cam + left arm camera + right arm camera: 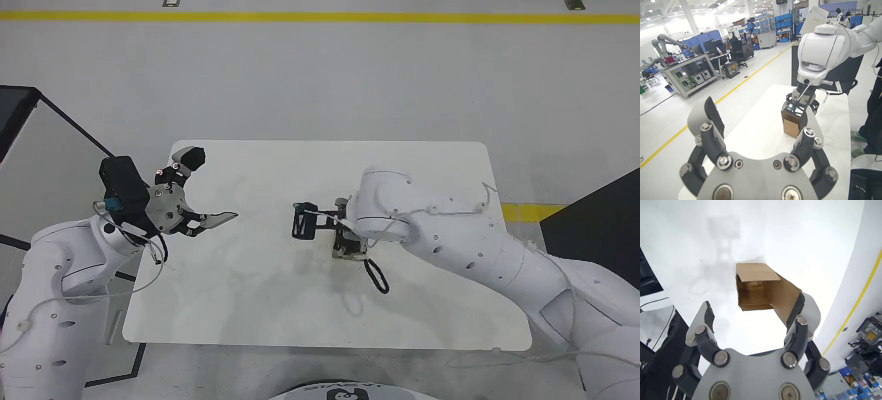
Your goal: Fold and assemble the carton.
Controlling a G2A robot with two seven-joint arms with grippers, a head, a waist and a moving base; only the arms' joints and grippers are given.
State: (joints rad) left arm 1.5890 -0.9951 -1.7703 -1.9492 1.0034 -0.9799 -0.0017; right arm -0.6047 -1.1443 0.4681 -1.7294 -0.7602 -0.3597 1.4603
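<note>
A small brown carton (757, 289) stands on the white table (400, 320), its open end showing an inner flap in the right wrist view. My right gripper (753, 313) hangs over it, open, one finger (797, 309) against the carton's open flap and the other well apart from it. The left wrist view has the carton (790, 126) under the right arm's wrist, near the table's middle. From above, the carton (347, 247) is mostly hidden under that arm. My left gripper (759, 117) is open and holds nothing, above the table's left edge (207, 190), well away from the carton.
A black frame (20, 110) stands off the table's left side and a dark panel (600, 215) off its right. Bare tabletop lies between the two grippers and along the front edge.
</note>
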